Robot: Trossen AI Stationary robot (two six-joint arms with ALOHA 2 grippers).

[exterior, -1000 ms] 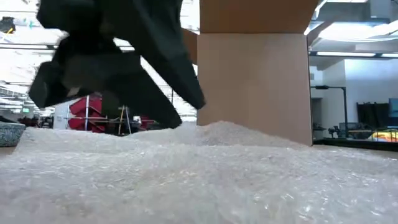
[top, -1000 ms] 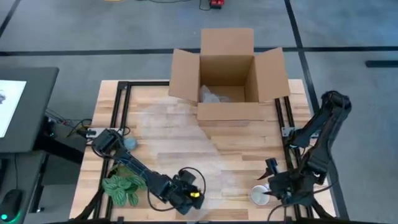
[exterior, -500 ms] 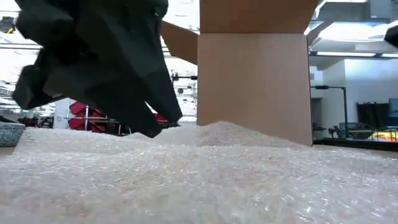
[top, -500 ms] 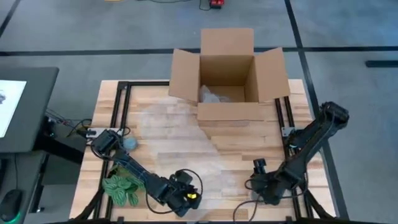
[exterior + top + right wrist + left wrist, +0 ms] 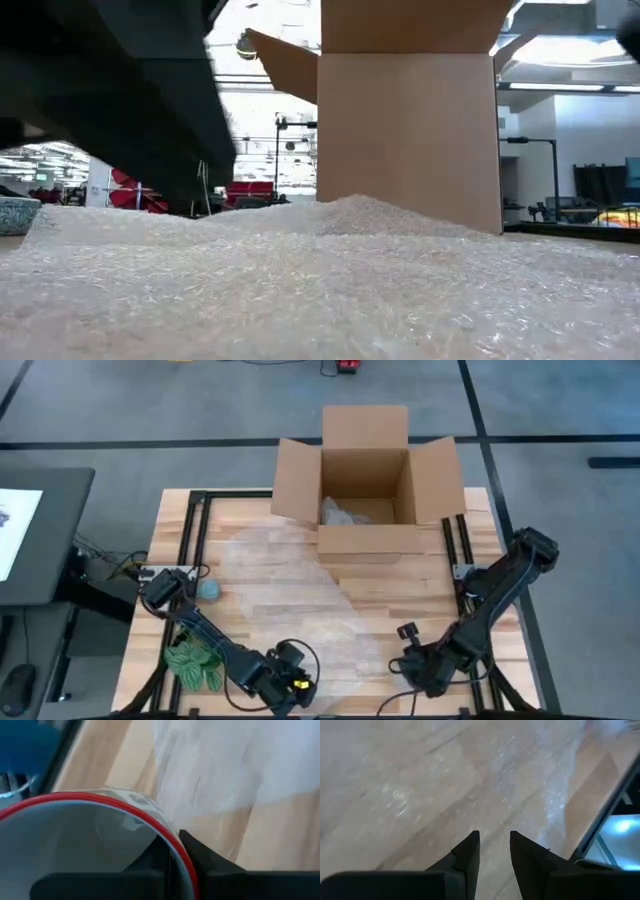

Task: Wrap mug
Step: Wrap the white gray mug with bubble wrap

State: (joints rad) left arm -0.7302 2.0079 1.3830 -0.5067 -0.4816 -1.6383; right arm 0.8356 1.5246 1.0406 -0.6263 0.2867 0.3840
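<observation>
Red-rimmed and white inside, the mug [image 5: 85, 845] fills the lower left of the right wrist view, its wall pinched between the right gripper [image 5: 175, 851]'s two dark fingers [image 5: 200, 857], one inside the rim and one outside. From above the mug itself is hidden under that gripper [image 5: 425, 672], which sits low at the near edge of the table [image 5: 400, 595], just beside the near right corner of the bubble wrap [image 5: 290, 590]. The wrap is a clear, crinkled sheet spread flat over the middle of the wood; in the right wrist view it lies just ahead of the mug, with bare planks between.

The left gripper [image 5: 285, 685] is also at the near edge, over the wrap's near left corner and well apart from the right one. Its fingers [image 5: 467, 857] stand slightly parted with nothing between them (only a narrow gap shows), hanging over the wrap with a strip of bare wood and a black frame rail beyond.

Beyond both grippers, at the far side of the table, an open cardboard box [image 5: 368, 485] stands with flaps spread and some crumpled clear plastic at its bottom. Just outside the left arm lies a green leafy toy [image 5: 195, 663], and on that arm's inner side, near its base, a small blue-grey bowl [image 5: 209, 590]. In the low view the wrap [image 5: 320, 280] fills the foreground, the box [image 5: 410, 130] rises behind it, and a dark arm crosses the upper corner.
</observation>
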